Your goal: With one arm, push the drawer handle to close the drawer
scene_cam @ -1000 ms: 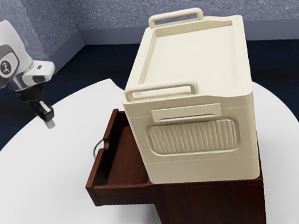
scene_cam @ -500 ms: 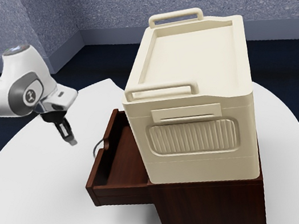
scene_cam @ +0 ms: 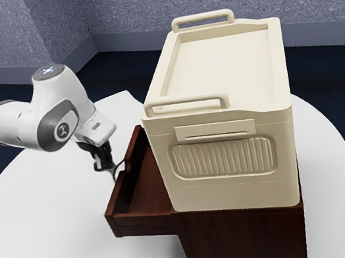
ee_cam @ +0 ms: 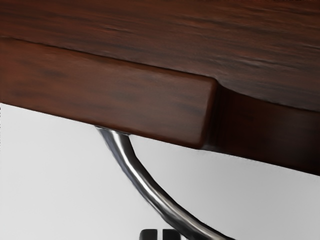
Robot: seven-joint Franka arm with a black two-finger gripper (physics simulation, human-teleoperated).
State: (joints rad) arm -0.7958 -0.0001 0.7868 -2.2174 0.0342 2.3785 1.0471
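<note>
The drawer [scene_cam: 143, 225] stands open, drawn out of the dark brown cabinet [scene_cam: 245, 240] toward the exterior view's left. On its front is the handle [ee_cam: 142, 183], a curved metal bar bowing outward from the wood. My gripper [scene_cam: 111, 169] is down at that handle, outside the drawer and tilted toward its front. My fingers are narrow, side by side with a slim gap between them, and nothing is held. In the wrist view the bar runs right by my fingertips, one of them overlapping it; whether they touch, I can't tell. Near the handle's visible end, the front's raised part steps down into a lower stretch. On top of the cabinet sits a cream box [scene_cam: 230, 192], with a recessed lid and two bar grips. Everything rests on the white round table [scene_cam: 40, 212], with dark blue floor [scene_cam: 326, 68] beyond.
</note>
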